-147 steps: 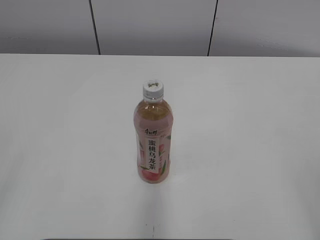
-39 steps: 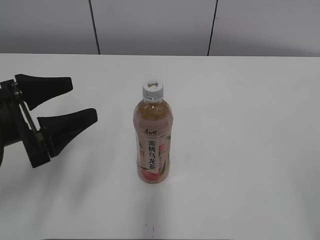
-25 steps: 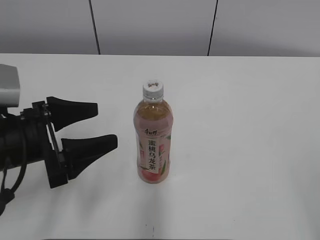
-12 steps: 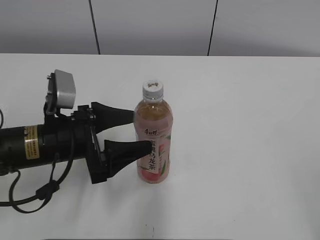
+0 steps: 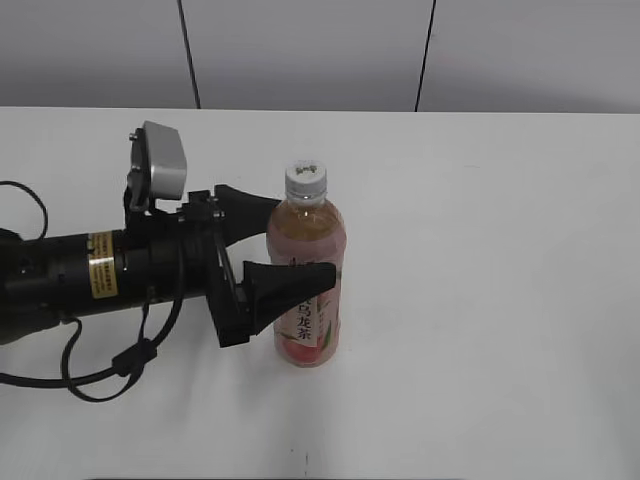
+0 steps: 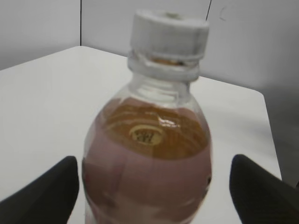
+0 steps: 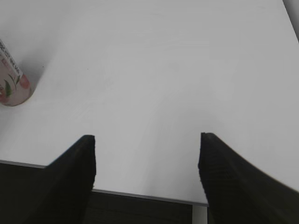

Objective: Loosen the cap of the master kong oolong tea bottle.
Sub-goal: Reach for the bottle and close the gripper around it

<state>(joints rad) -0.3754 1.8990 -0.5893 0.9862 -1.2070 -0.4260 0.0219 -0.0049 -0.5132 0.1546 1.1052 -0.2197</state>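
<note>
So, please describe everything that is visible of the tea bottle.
The tea bottle is slim, of clear plastic, with pale amber tea up to its shoulder and a pink peach label bearing a white strip of dark characters. Its ribbed white cap is on. It stands upright near the middle of the white table. The left tool is open around its body, one finger in front and one behind; whether they touch it cannot be told.
</note>
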